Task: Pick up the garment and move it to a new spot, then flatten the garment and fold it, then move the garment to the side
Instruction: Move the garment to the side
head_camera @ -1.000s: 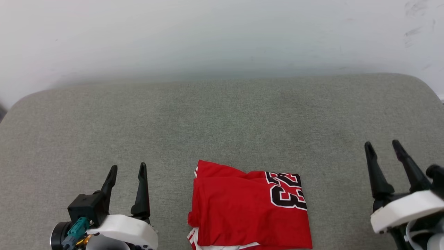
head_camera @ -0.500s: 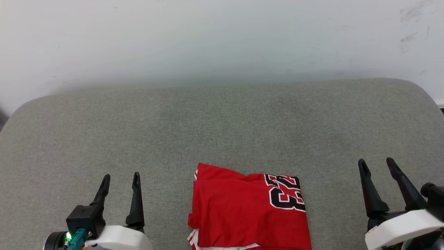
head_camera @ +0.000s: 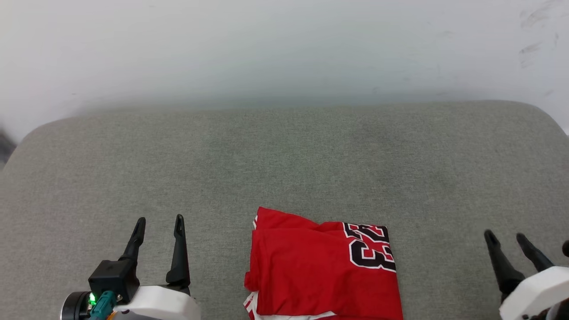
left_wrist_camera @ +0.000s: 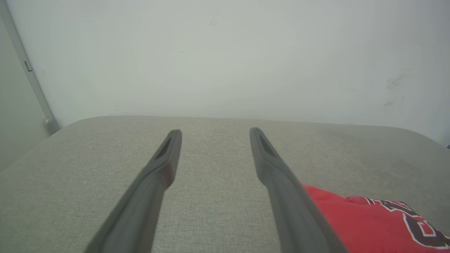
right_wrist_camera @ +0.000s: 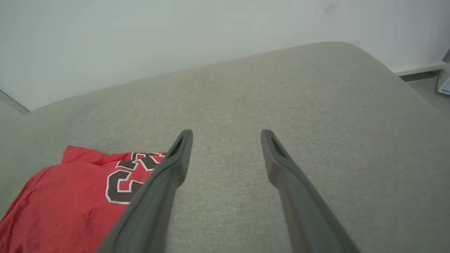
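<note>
hands flank the garment [head_camera: 311, 275] at the table's [head_camera: 284, 155] near edge, left hand [head_camera: 160, 219] and right hand [head_camera: 504, 234] both spread apart and empty; the right has drawn back toward the near right corner. the garment lies folded, so likely only the sideways move remains.

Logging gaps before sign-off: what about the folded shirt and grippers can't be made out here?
- Near edge of the garment: cut off by head view's bottom edge.
- Print beyond "23": folded out of sight.
- Left wrist view: garment's near corner hidden behind the fingers.
- Right gripper: body cut off at head view's corner.
</note>
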`<state>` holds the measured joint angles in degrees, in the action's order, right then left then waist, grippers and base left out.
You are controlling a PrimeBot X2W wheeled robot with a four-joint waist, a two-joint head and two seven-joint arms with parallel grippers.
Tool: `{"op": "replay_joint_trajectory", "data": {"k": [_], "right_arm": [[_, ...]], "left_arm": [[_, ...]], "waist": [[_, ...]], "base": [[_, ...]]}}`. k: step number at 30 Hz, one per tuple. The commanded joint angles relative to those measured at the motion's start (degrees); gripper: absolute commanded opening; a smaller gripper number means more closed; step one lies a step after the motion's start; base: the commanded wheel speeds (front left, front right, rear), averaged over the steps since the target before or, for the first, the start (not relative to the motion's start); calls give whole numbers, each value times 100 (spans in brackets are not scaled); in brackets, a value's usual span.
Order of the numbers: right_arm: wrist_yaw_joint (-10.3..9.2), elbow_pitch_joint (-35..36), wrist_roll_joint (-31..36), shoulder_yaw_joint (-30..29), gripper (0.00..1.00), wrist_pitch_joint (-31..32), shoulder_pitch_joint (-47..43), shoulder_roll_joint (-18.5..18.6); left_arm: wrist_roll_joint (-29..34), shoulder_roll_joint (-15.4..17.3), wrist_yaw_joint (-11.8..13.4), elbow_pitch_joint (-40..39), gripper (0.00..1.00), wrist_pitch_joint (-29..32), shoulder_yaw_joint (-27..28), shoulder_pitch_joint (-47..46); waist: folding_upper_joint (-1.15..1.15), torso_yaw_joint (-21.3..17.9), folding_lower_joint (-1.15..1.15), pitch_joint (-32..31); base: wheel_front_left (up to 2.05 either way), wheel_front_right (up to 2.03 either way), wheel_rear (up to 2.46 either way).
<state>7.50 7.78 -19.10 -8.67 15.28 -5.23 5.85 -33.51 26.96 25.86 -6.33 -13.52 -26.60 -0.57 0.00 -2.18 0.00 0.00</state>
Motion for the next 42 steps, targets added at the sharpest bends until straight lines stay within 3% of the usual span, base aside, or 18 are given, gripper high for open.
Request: {"op": "replay_joint_trajectory", "data": {"k": [1,7,13,21,25,26,27,28,36,42], "right_arm": [[-2,-267,-233,-179,100,288,106,196],[-2,-1410,-1216,-468,100,1523,318,658],[-1,-2161,-2467,-249,100,2379,635,535],[-1,-2725,-4022,381,100,2694,1153,221],[-2,-3015,-4385,614,100,2705,1330,276],[-2,-3059,-4441,673,49,2659,1370,293],[-2,-3100,-4509,727,20,2643,1390,311],[-2,-3108,-4541,786,0,2596,1413,351],[-1,-2863,-4446,1391,0,2218,1467,724],[-2,-2775,-3170,2180,0,1674,1597,1307]], "left_arm": [[36,-21,-9,19,100,-45,7,-86],[107,-152,-118,90,100,-94,-37,-247],[169,-270,-226,154,100,-132,-97,-397],[244,-325,-330,248,100,-129,-161,-626],[258,-323,-363,286,100,-123,-180,-731],[257,-325,-370,299,100,-124,-180,-737],[259,-327,-373,315,100,-126,-180,-749],[259,-331,-377,323,100,-126,-180,-760],[185,-346,-368,413,100,-137,-134,-594],[125,-286,-372,336,100,-144,-73,-415]], "waist": [[0,55,0,3],[0,353,0,77],[0,630,0,247],[0,876,0,577],[0,965,0,684],[0,977,0,699],[0,984,0,709],[0,990,0,712],[0,849,0,436],[0,305,0,128]], "base": [[0,0,0],[0,0,0],[0,0,0],[0,0,0],[0,0,0],[0,0,0],[0,0,0],[0,0,0],[0,0,0],[0,0,0]]}}
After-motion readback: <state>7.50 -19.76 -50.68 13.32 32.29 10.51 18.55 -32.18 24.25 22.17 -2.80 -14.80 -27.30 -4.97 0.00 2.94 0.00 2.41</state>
